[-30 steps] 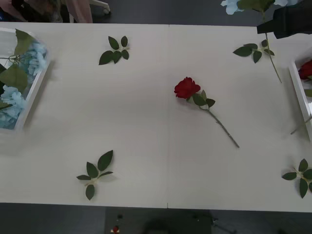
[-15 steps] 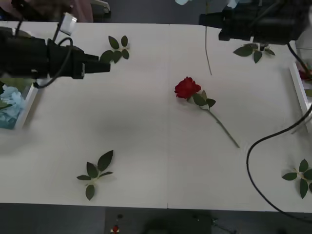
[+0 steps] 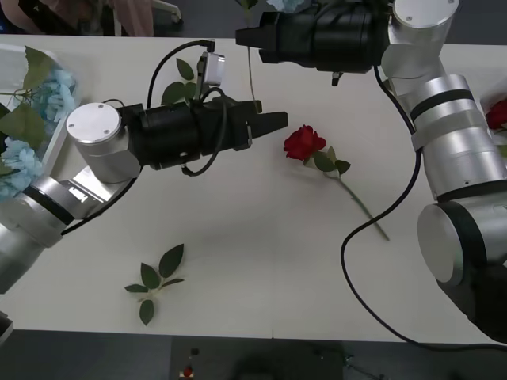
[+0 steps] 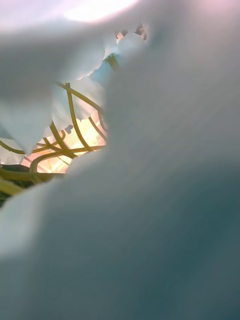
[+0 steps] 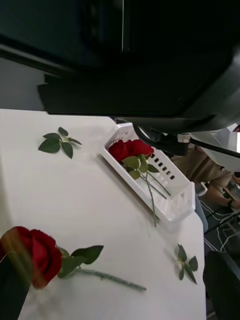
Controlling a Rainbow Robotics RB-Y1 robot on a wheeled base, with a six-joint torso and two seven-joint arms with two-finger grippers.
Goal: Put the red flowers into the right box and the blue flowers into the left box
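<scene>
I find no legible text, label, brand, number or sign on anything here; no surface I can see carries readable marking.

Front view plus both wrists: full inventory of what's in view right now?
table: one, white, under everything
loose rose: one, red, table centre
boxed roses: at least two, red, in the right box
right box: one, white, table's right edge
boxed blue flowers: two clusters showing, pale blue, in the left box
left box: one, whitish, table's left edge
held blue flower: one, pale blue, raised over the far edge, stem hanging
leaf sprigs: four, green, two on the left half, two near the right box
left end effector: black, open, beside the loose rose
right end effector: black, shut on the held blue flower
</scene>
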